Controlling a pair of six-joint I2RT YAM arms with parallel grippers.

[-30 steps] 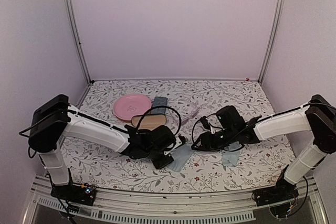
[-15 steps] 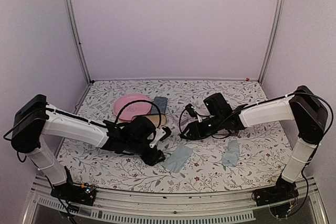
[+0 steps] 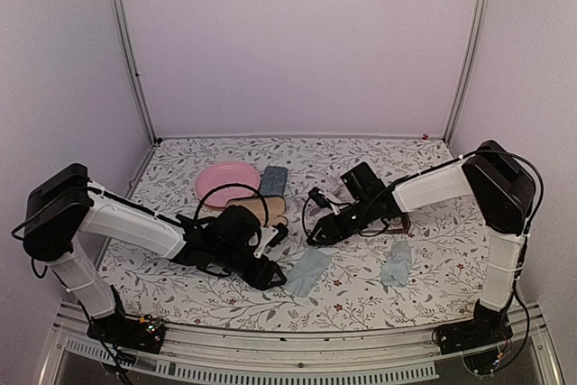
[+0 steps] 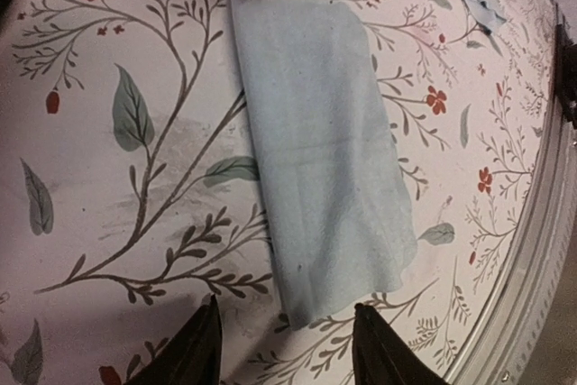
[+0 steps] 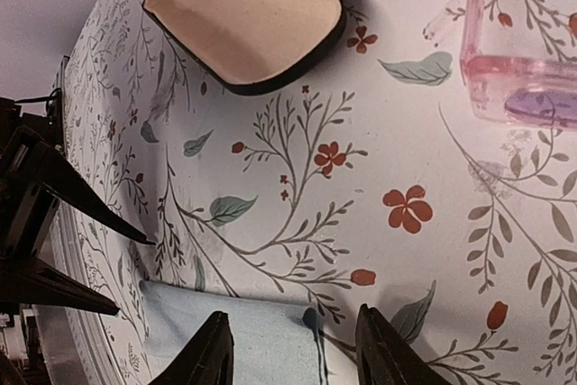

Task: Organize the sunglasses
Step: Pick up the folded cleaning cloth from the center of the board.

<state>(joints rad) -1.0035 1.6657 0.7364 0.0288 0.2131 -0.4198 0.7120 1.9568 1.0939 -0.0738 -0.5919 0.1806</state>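
A pair of sunglasses with a pale translucent pinkish frame [image 5: 509, 51] lies at the right wrist view's upper right; from above the sunglasses [image 3: 334, 189] sit just behind my right arm. My right gripper [image 5: 297, 353] is open over the table. A light blue cloth [image 5: 243, 340] lies under its left finger, and nothing is gripped. My left gripper [image 4: 288, 353] is also open and empty. That cloth [image 4: 315, 160] lies flat just past its fingertips. From above, the left gripper [image 3: 273, 275] and right gripper [image 3: 314, 230] flank this cloth [image 3: 308, 270].
An open black oval case [image 3: 257, 209] with a tan lining [image 5: 252, 6] lies behind the left gripper. A pink plate [image 3: 225, 182] and a grey-blue case [image 3: 273, 179] sit further back. A second blue cloth [image 3: 397, 266] lies at the right. The table's metal front edge [image 4: 532, 268] is close.
My right gripper has swung left and away from the front, uncovering the rest of the second cloth. My left gripper has shifted slightly leftward beside the near cloth.
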